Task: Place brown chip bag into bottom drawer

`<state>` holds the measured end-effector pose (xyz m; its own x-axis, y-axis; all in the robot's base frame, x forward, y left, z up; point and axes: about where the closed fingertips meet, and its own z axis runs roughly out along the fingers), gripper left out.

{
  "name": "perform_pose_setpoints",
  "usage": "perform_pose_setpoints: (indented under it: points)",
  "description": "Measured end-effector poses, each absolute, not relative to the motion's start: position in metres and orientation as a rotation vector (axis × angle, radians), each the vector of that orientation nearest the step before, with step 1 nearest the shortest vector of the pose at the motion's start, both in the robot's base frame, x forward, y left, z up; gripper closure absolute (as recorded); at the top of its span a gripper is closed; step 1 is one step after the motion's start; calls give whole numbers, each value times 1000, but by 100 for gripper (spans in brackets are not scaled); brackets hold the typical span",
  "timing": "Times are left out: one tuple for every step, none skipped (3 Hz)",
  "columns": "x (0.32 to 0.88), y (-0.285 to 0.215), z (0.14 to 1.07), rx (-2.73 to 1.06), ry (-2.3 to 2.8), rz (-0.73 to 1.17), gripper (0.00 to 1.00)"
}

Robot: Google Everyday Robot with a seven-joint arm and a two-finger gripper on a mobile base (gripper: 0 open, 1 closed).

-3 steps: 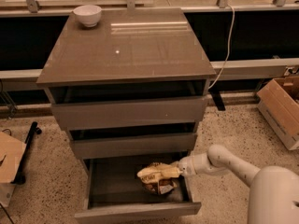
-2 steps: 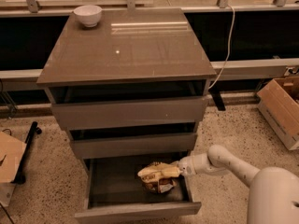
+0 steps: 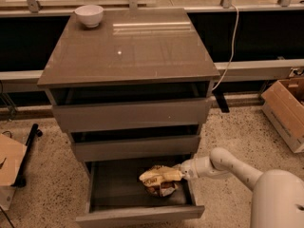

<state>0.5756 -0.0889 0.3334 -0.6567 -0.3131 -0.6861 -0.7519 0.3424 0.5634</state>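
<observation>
Camera view, L to R: small white ceramic bowl [image 3: 89, 14] is noted on the grey-brown cabinet top [image 3: 142, 46]. Open grey bottom drawer [image 3: 114, 190] is occupied, right of centre, by the crinkly dark brown chip bag w/ pale yellow end [image 3: 160, 177]. White gripper [image 3: 183, 172] is pressed to it; grip can't be told. Risk: bag dragged back out on withdrawal if snagged.
</observation>
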Motion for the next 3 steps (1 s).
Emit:
perform_pose_setpoints:
  points:
    - [575, -86, 333, -933, 2148, 1272, 12]
    - [574, -84, 332, -935, 2148, 1276, 0]
    - [574, -84, 332, -935, 2148, 1276, 0]
